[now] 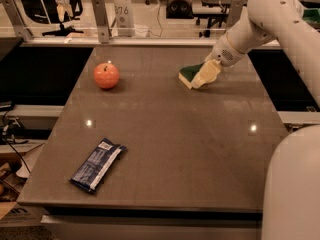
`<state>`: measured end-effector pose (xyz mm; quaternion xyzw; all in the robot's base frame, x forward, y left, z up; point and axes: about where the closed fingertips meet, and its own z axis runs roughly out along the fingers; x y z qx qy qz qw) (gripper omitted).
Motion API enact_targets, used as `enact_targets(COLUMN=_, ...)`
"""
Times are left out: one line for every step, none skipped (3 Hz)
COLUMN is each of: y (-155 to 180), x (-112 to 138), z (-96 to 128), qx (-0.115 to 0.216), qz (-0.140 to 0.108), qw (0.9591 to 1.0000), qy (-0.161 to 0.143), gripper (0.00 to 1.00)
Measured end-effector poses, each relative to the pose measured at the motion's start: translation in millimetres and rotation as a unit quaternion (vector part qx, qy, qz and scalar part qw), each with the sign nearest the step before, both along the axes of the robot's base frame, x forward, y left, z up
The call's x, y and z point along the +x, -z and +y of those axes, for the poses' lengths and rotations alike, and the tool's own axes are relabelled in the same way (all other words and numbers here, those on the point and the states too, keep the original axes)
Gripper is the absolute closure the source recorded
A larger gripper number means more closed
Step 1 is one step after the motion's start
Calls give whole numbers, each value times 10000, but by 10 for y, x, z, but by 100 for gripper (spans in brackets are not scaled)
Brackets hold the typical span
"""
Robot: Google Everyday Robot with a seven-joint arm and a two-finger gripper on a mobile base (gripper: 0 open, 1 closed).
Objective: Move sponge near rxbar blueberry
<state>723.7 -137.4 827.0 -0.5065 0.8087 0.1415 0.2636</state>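
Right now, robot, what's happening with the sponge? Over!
Gripper at sponge, back of table, just right of centre. Rxbar blueberry near front-left corner, far from sponge. Apple back left, off the path between.
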Motion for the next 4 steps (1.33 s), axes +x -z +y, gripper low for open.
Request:
enact_targets(y=-39, x=-64, z=46, qx=42, qz=-20, qw=10000, qy=-78, gripper=64)
enact_targets(y=-164, x=-193, z=148, qx=142, qz=-80, qw=9996, qy=-239, gripper=87)
enact_targets(y=-313, x=-378, z=307, qx=266, qz=-90, qw=9985, qy=-474, gripper=100)
enact_targets(y=-469, x=-691, z=569, qx=344, qz=-46, qw=9954, qy=-889, gripper=100)
